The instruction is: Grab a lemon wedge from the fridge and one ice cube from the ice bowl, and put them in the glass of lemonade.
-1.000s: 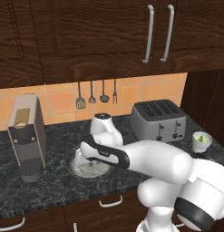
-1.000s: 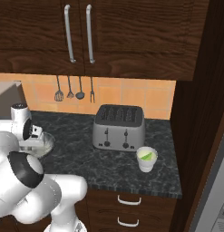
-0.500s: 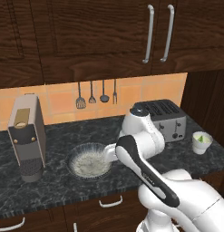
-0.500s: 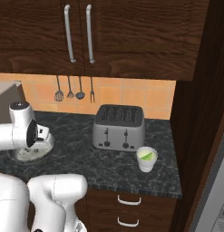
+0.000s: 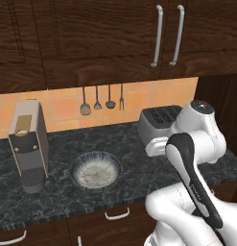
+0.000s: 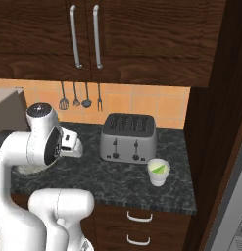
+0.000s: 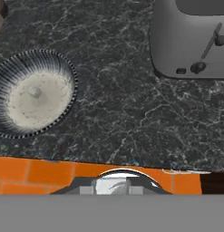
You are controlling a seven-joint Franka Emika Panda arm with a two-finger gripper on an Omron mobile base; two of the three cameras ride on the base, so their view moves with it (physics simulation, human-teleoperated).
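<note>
The glass of lemonade (image 6: 158, 172) stands at the toaster's (image 6: 129, 138) four o'clock with something green-yellow inside (wedge or not, unclear). The ice bowl (image 5: 95, 169) sits at the toaster's eight o'clock. Whether the gripper holds ice, I cannot tell.

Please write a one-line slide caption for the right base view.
The white arm bends over a dark counter; the glass of lemonade stands before the toaster.

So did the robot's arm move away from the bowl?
Yes. The arm swung right, off the ice bowl toward the toaster; the bowl stayed by the coffee machine.
</note>
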